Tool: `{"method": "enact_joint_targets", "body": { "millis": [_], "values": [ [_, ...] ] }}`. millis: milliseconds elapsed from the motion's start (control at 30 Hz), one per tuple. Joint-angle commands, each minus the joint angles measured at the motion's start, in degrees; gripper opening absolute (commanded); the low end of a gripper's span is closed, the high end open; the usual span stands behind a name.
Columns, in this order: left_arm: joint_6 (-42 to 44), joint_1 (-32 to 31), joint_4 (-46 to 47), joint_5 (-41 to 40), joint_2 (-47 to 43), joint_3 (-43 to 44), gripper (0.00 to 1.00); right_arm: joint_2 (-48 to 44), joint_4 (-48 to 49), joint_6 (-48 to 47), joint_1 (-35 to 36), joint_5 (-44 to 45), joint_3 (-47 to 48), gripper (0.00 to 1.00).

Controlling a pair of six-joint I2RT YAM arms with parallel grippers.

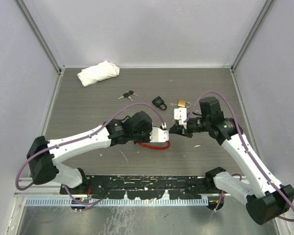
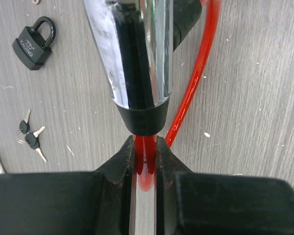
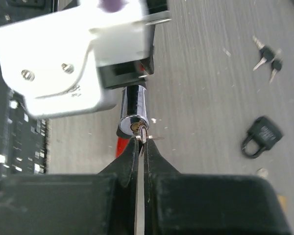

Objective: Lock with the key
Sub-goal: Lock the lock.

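Presently, cable lock (image 1: 154,145): held between my two pincers over the middle of the table (image 1: 88,117), a little toward its near edge. I cannot tell whether the red cable (image 2: 198,73) touches the table.
Barrel (image 2: 137,58): chrome with a black collar (image 2: 146,122). Its end face, with the keyway (image 3: 134,127), is turned toward my right pincer (image 3: 142,144).
Left pincer (image 2: 145,144): pressed together on the red cable just below the collar.
Key (image 3: 142,137): a thin blade at the mouth of the keyway. I cannot tell how deep it sits.
Right pincer: pressed together, pinching the key by its flat sides.
Step, as I judge it: seating the key, with the turn not yet made.
Risk, misalignment: if the blade meets the keyway askew, my push would swing the barrel, because my left grip is on round cable that can roll.
Risk, slipping: my hold on the key is narrow, so turning force could twist it in my pads or drop it.
Risk, half-seated: turning too early could jam or bend the blade.
Count, locks: one cable lock, one black padlock (image 1: 159,103) and one brass padlock (image 1: 183,104), both padlocks right of centre toward the far edge.
Count, keys: one in my pincer, at least three loose keys (image 1: 129,94) lying together left of the padlocks, and one more at the brass padlock.
Count, cloth (image 1: 98,72): one, white, at the far left corner.
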Motion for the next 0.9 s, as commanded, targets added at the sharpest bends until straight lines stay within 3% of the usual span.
{"method": "enact_joint_targets", "body": {
  "millis": [0, 400, 633, 700, 867],
  "values": [
    [-1.6, 1.7, -3.4, 6.2, 1.2, 2.8, 0.0, 0.8, -3.8, -25.4, 0.1, -4.2, 0.2, 0.01],
    [-2.4, 7.5, -7.9, 16.7, 4.6, 6.7, 0.0, 3.3, -11.9, -53.6, -0.5, -0.4, 2.2, 0.01],
    [-2.0, 10.6, -9.2, 18.2, 4.3, 7.7, 0.0, 6.2, -12.0, -38.4, -2.4, -3.7, 10.4, 0.01],
    [-2.1, 11.1, -9.4, 19.3, 4.0, 7.7, 0.0, 7.5, -8.4, -23.3, -2.4, -5.7, 11.9, 0.01],
    [-2.1, 12.7, -11.0, 22.1, 3.7, 8.8, 0.0, 14.1, -23.5, -19.9, -2.3, -12.4, 18.3, 0.01]
  ]
}}
